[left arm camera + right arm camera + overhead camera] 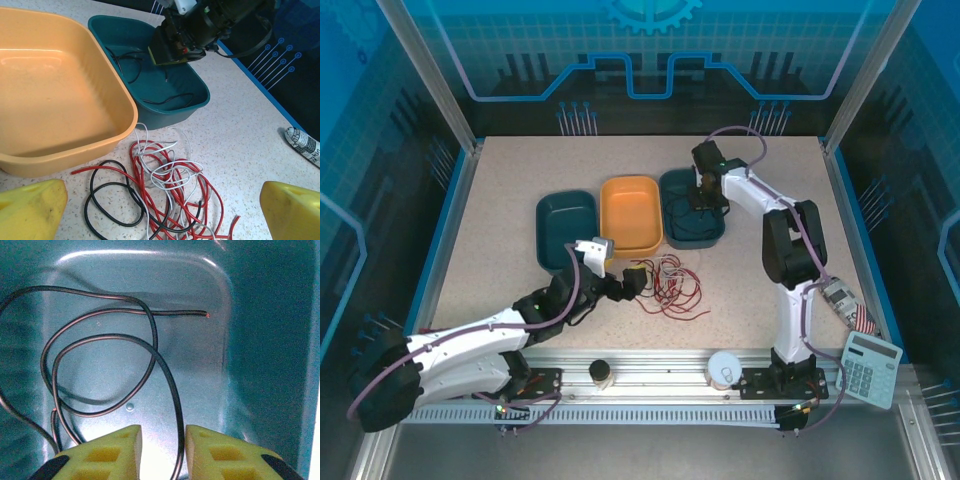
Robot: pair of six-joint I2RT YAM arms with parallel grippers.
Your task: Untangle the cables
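Note:
A tangle of thin red, black and whitish cables [670, 285] lies on the table in front of the bins. In the left wrist view the cables [165, 185] are knotted together, with a black loop spreading left. My left gripper [630, 280] hovers open at the near left edge of the tangle, its yellow fingers [30, 210] wide apart and holding nothing. My right gripper [703, 205] reaches down into the right teal bin [715, 235]. One black cable [150, 340] lies coiled on that bin's floor. It runs through the gap of my right gripper [163, 440], whose jaws stand apart.
An orange bin [630, 210] stands in the middle with a dark teal bin [565, 225] to its left; both hold nothing. A calculator [870, 365], a white cup [725, 368] and a small jar [602, 373] sit along the near rail.

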